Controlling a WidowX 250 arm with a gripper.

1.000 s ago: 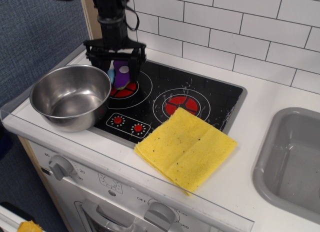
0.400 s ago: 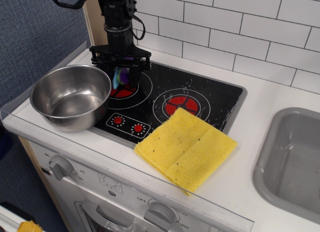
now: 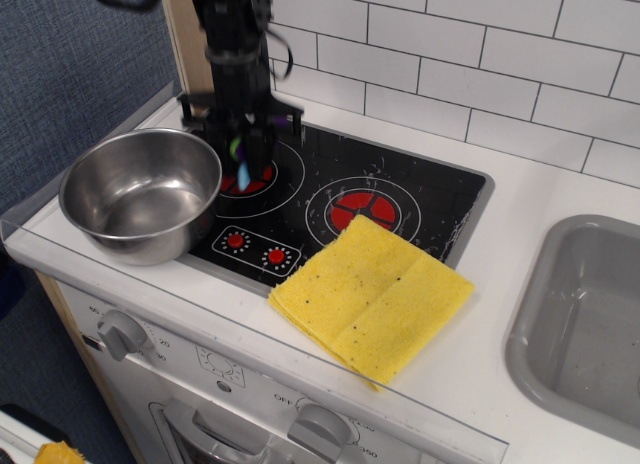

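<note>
Steel bowl (image 3: pixel 141 193) at 9 o'clock on table (image 3: pixel 520 199), overlapping left edge of black stove (image 3: pixel 340 199). Gripper (image 3: pixel 240 149) at 11 o'clock, hanging over rear-left red burner (image 3: pixel 248 176), just right of bowl; jaws pinching small purple-and-blue thing (image 3: pixel 241 156), shape too blurred to tell. Yellow cloth (image 3: pixel 372 295) at centre, by stove's front-right corner. Grey sink (image 3: pixel 585 324) at 3 o'clock.

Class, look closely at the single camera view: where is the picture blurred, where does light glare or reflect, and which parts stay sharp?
In observation.image, the gripper and the small purple, green and blue object at its fingers are smeared by motion blur; whether it is gripped is unclear. The steel bowl shows soft reflections inside. The glossy black hob carries pale speckles. The yellow cloth and wall tiles are sharp.
</note>
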